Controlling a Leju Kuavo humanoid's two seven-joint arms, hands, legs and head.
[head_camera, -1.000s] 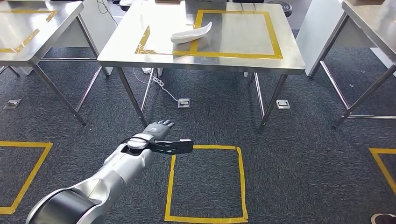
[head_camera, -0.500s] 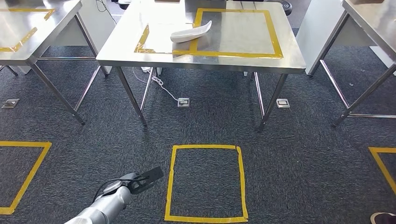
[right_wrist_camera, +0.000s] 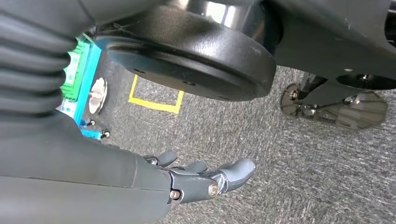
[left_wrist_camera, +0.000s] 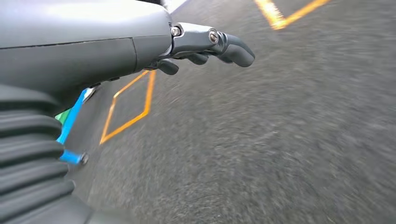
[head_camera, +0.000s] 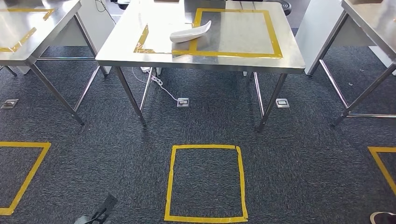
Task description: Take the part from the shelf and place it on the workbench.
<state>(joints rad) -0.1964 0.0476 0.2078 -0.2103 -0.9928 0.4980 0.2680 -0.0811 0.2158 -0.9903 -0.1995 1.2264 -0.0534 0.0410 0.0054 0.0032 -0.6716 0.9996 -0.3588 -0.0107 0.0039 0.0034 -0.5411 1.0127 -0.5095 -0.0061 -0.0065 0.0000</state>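
Left hand (left_wrist_camera: 205, 44) hung over dark grey carpet (head_camera: 299, 158), holding nothing, fingers apart and only lightly bent. Right hand (right_wrist_camera: 205, 179) likewise released and unloaded, pointing down, fingers (right_wrist_camera: 236, 170) spread over the same carpet. In the head view, only a dark bracket of the left arm (head_camera: 103, 207) showed at the lower edge. White part (head_camera: 190, 32) lay on the steel workbench (head_camera: 140, 58), resting across the left side of a yellow tape rectangle (head_camera: 233, 53) marked on the top, partly inside it and partly out. Yellow tape square (head_camera: 205, 183) marked on the floor in front of the workbench. Further steel tables stood to the left (head_camera: 28, 37) and right (head_camera: 373, 23). White cable (head_camera: 161, 86) trailed down to a floor socket (head_camera: 183, 102) under the workbench
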